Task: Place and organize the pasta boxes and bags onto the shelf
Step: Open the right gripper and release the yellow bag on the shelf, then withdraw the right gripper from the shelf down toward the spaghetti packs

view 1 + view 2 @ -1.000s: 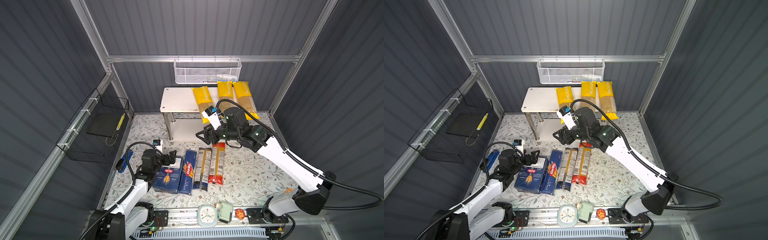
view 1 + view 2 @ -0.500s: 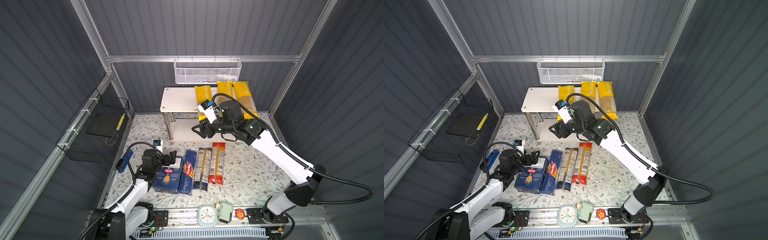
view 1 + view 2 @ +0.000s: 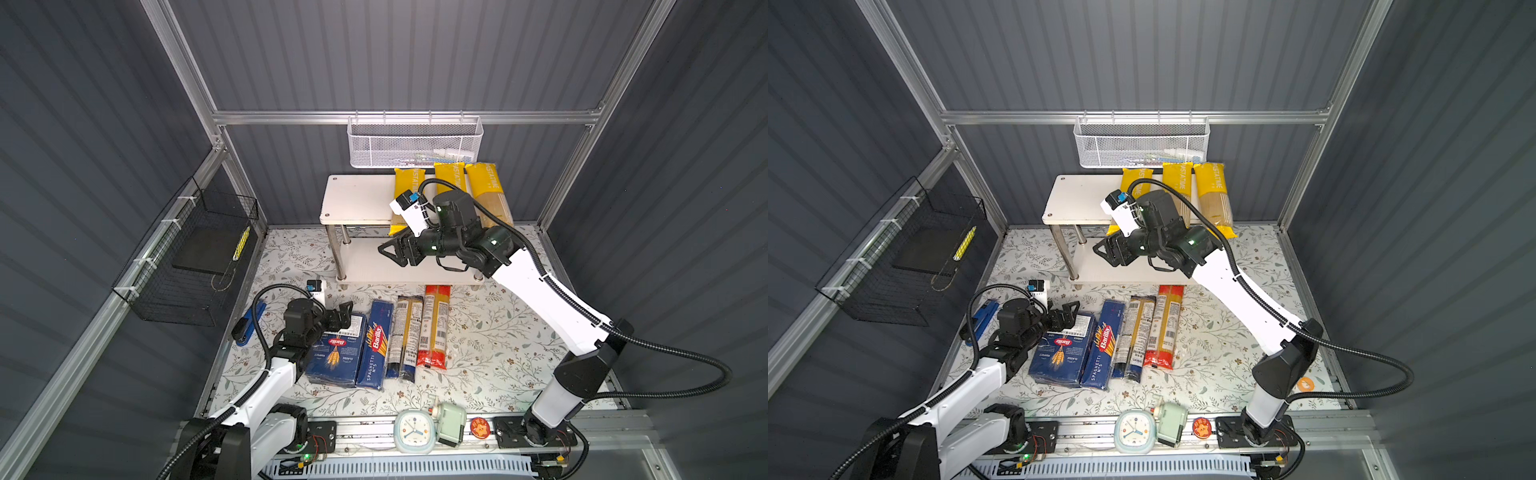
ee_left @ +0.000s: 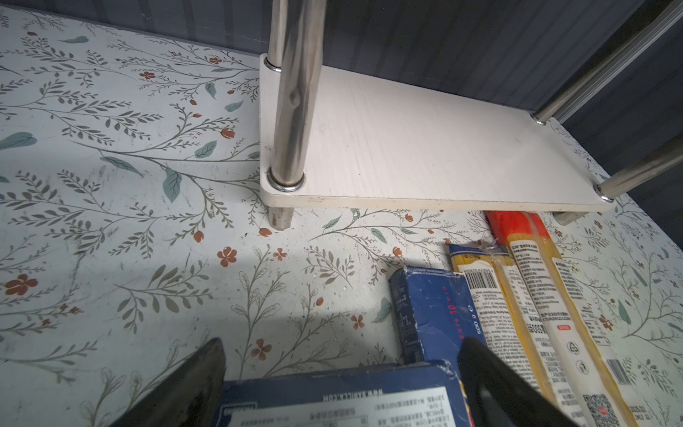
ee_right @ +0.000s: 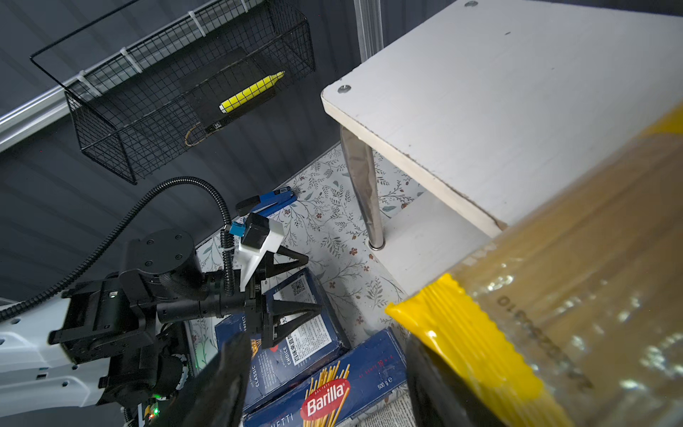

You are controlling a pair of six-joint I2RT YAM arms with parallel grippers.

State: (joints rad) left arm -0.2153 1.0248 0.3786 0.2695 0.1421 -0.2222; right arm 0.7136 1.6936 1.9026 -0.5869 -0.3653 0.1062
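Right gripper (image 3: 390, 254): my jaws spread, empty; yellow bag (image 3: 407, 187) just outside them. Left gripper (image 3: 343, 318): spread, empty, above the wide box (image 3: 334, 357).

Dark grey ribbed wall panels (image 3: 395, 54) close the cell in on three sides, held in a frame of aluminium profiles (image 3: 291, 117). The tabletop (image 3: 498, 340) has a pale covering printed with green leafy sprigs and small red flowers. A white mesh basket (image 3: 415, 145) hangs from the rear cross rail. A black wire basket (image 3: 187, 266) is fixed to the left-hand rail with white cable ties (image 3: 168, 222) and holds a yellow marker (image 3: 241, 243) and a dark flat pad (image 3: 208, 251). Along the front edge runs a metal rail (image 3: 365, 430) with a small alarm clock (image 3: 413, 430) on it. The light is bright and even, and the shadows are soft.
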